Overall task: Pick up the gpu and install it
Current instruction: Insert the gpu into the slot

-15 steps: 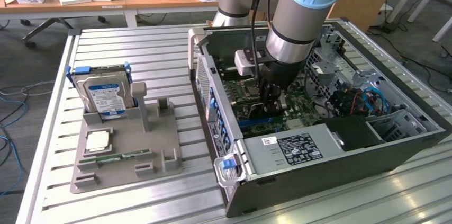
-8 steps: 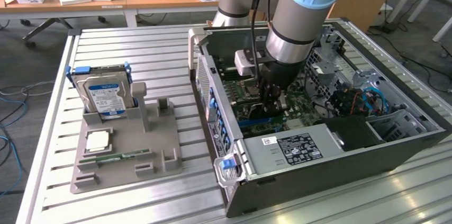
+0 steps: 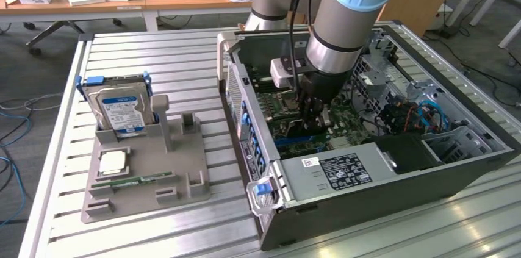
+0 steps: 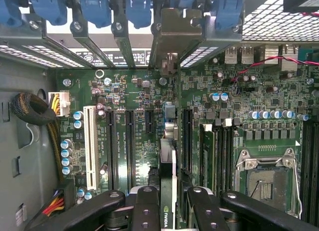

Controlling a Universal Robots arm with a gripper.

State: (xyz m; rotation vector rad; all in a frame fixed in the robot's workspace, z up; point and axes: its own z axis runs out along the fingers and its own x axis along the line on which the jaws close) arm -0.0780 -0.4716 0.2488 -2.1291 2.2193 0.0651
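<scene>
Exterior view, with the open computer case (image 3: pixel 456 166) as landmark: well off the case toward the exterior view's left, a grey holder tray (image 3: pixel 146 172) stands on the slatted metal table (image 3: pixel 163 57), carrying an upright hard drive (image 3: pixel 122 108) with a blue-white label, a processor chip (image 3: pixel 112 162) and a narrow green memory stick (image 3: pixel 134 180). Inside the case, the arm (image 3: pixel 342 20) reaches straight down over the motherboard (image 3: pixel 281 102), just above the silver-grey power supply (image 3: pixel 342 169). Wrist view: the gripper (image 4: pixel 167 201) is partly closed, its black fingers (image 4: pixel 144 206) clamping the gpu (image 4: pixel 168 183) edge-on between them; the card stands upright over the board's long expansion slots (image 4: pixel 128 146), its silver bracket (image 4: pixel 172 39) against the case's rear slot openings, beside the white slot (image 4: pixel 90 146) and short of the processor socket (image 4: pixel 264 178).
</scene>
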